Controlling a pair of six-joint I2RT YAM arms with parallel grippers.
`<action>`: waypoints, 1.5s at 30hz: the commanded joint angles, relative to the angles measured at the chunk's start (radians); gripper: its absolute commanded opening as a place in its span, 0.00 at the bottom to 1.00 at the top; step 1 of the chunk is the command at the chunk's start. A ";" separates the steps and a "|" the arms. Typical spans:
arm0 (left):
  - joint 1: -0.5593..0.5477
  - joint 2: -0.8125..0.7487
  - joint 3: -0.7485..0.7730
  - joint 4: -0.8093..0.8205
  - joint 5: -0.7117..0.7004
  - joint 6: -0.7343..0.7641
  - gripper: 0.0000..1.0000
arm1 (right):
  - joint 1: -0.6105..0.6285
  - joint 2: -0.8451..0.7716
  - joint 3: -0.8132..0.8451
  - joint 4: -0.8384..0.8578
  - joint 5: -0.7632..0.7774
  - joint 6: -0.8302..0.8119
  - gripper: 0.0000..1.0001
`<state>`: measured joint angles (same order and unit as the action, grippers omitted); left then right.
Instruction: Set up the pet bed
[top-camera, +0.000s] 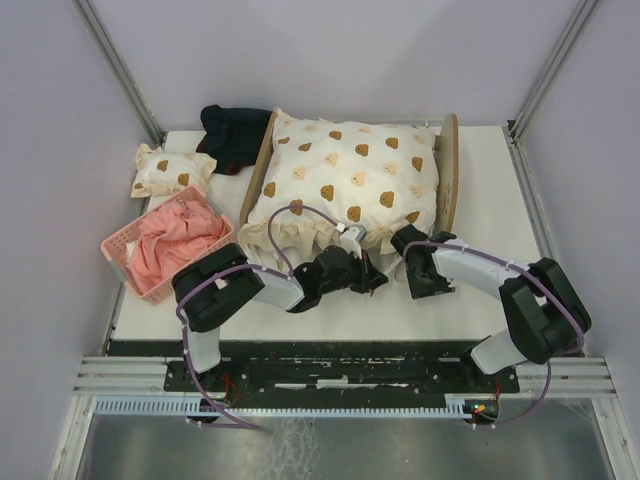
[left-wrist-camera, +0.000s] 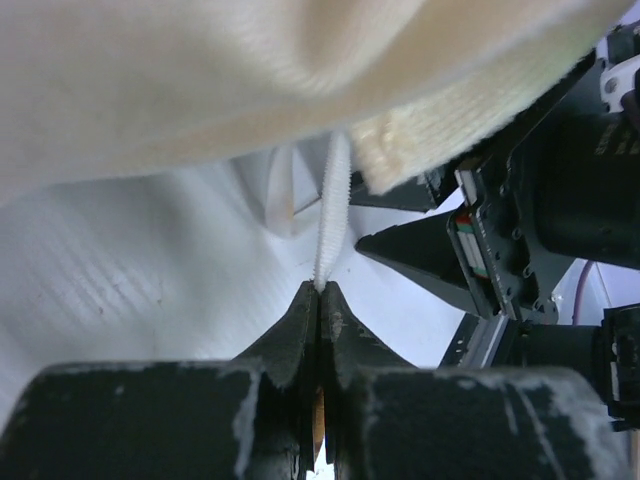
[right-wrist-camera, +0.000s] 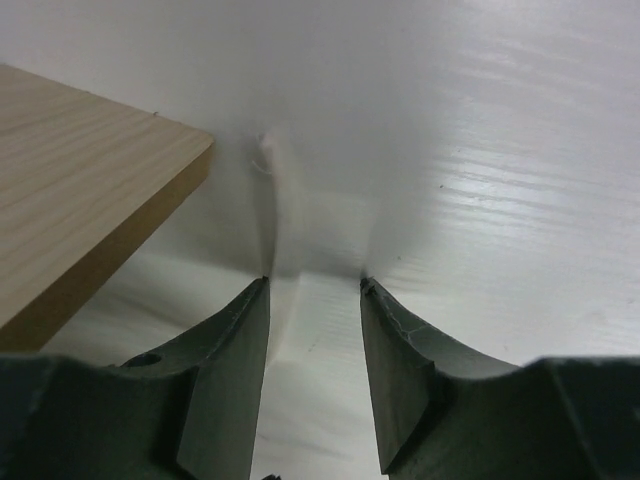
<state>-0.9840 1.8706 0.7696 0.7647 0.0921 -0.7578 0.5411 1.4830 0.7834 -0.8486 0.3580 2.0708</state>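
Fingers (left-wrist-camera: 295, 335) of the left gripper (left-wrist-camera: 320, 293): pressed together, pinching the thin white edging (left-wrist-camera: 333, 215) that hangs from the near hem of the quilt (left-wrist-camera: 200, 80). Fingers (right-wrist-camera: 238, 342) of the right gripper (right-wrist-camera: 314, 284): spread apart, holding nothing, with a thin white strap on the table (right-wrist-camera: 500, 200) between them and a plywood board of the bed (right-wrist-camera: 80, 190) just beside them.

Item: bed (top-camera: 450, 170). It stands at the far middle of the table (top-camera: 490, 200), and the bear-print quilt (top-camera: 345, 175) is heaped over it. Only the end boards show at either side. We cannot see a mattress.

Handling, as we judge it:
- **Frame:** light and stiff, and likely to slide on the smooth top. We would take it by the top edge of an end board.
- **Quilt:** soft and limp, and it sags from any single hold. We would take it at the hem or a corner. The narrow edging may slip out of a pinch, so a second hold further along the same hem would spread it more evenly.

Also present:
- A small pillow (top-camera: 170, 170) at the far left.
- A pink basket (top-camera: 125, 268) holding pink cloth (top-camera: 175, 245).
- A dark cloth (top-camera: 232, 135) by the far left corner of the bed.
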 joint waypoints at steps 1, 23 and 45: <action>-0.003 -0.016 -0.022 0.060 -0.041 0.031 0.03 | -0.010 0.048 0.052 0.024 -0.002 0.640 0.49; -0.003 -0.063 -0.015 0.027 -0.090 0.037 0.03 | -0.072 0.043 -0.047 -0.072 0.115 0.562 0.02; -0.010 -0.027 0.016 0.089 -0.062 0.033 0.03 | -0.060 -0.639 -0.398 0.611 0.465 -0.951 0.02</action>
<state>-0.9901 1.8511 0.7750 0.7708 0.0315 -0.7559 0.4656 0.9482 0.4229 -0.4610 0.8062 1.4609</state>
